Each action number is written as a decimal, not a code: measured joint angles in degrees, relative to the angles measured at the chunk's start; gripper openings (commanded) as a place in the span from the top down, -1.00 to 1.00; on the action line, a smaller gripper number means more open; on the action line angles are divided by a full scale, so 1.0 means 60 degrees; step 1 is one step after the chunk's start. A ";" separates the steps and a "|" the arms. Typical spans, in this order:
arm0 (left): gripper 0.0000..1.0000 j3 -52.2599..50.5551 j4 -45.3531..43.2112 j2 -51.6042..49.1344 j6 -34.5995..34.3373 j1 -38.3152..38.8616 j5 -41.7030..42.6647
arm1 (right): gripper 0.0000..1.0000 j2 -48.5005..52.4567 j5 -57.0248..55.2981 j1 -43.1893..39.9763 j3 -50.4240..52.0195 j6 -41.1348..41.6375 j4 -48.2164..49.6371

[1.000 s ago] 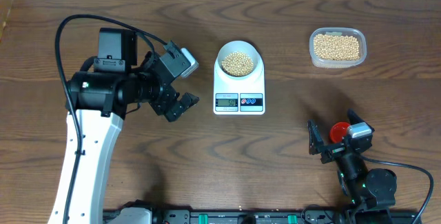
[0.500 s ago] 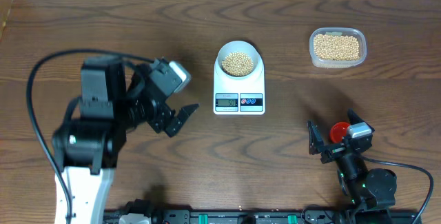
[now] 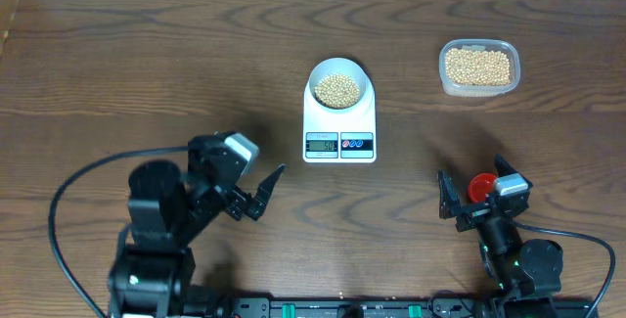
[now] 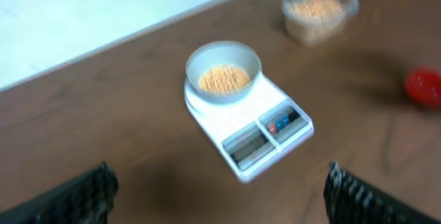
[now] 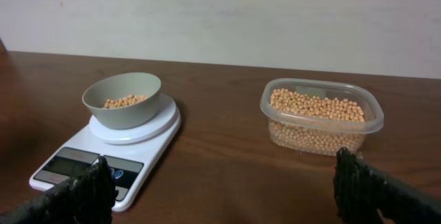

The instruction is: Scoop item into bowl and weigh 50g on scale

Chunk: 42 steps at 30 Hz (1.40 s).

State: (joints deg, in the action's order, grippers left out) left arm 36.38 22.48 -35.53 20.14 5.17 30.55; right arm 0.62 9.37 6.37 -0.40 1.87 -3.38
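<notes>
There are two pincers, and both are released, jaws spread wide with nothing between them. The left pincer (image 3: 266, 194) hangs over bare desk (image 3: 147, 64); the right pincer (image 3: 470, 173) sits low near the desk's front edge.

There is one scale (image 3: 339, 122), straight ahead of the left pincer and framed between its two fingers in the left wrist view. For the right pincer it lies ahead and to the left. One bowl (image 3: 339, 85) stands on the scale's round platform, at the end away from both pincers, and holds a shallow heap of beans (image 3: 337, 89). The scale's display and three buttons face the pincers; the reading is too small to make out.

There is one clear plastic tub (image 3: 478, 67), ahead and slightly to the right of the right pincer, well apart from the scale, and holding many more of the same beans.

One small red round object (image 3: 480, 187) lies just by the right pincer; whether it touches the fingers cannot be told. Nothing stands between either pincer and the scale or the tub.
</notes>
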 measured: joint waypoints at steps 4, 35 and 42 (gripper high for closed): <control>-0.96 -0.1188 -0.1290 0.0703 -0.0780 -0.0182 -0.0408 | -0.99 0.0000 -0.0004 0.0004 0.0000 0.0000 0.0000; -0.96 -0.5818 -0.3654 0.5238 -0.3708 -0.0721 -0.2251 | -0.98 0.0000 -0.0004 0.0051 0.0000 0.0000 0.0000; -0.96 -0.5818 -0.3566 0.5493 -0.3818 -0.0721 -0.2408 | -0.99 0.0000 -0.0004 0.0051 0.0000 0.0000 0.0000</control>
State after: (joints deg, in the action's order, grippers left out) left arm 1.48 1.08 -2.57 -2.76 0.84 16.10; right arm 0.62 9.34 6.68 -0.40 1.87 -3.38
